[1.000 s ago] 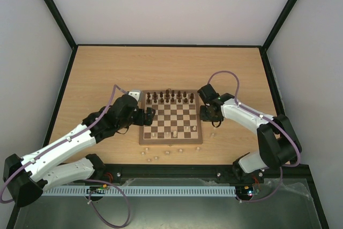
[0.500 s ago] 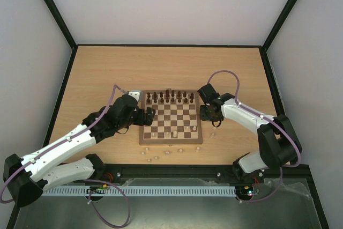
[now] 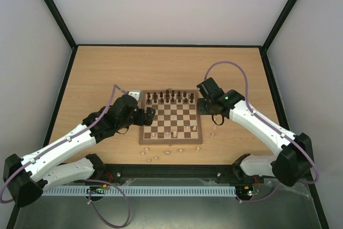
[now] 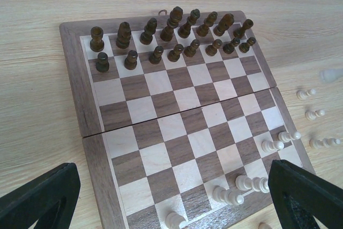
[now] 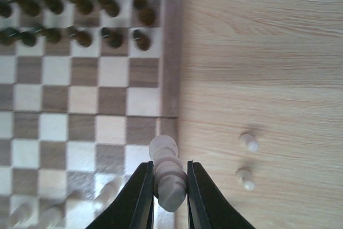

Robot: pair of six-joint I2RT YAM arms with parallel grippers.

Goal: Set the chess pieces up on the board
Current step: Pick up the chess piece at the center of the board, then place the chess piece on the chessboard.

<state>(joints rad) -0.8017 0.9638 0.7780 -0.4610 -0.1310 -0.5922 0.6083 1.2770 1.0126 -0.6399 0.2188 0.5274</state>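
The wooden bench (image 3: 161, 68) carries the board (image 3: 174, 119), and loose pale pieces (image 5: 248, 142) lie scattered beside its near and right edges.

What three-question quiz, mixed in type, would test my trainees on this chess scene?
1. True or false: the dark pieces stand in two rows at one end of the board.
2. The right pincer grips: A) a dark piece, B) a pale piece, C) nothing.
3. Fill in: the left pincer, beside the board, is ____ (open or shut).

Key: 1 true. 2 B, the pale piece held over the board's edge. 3 open.
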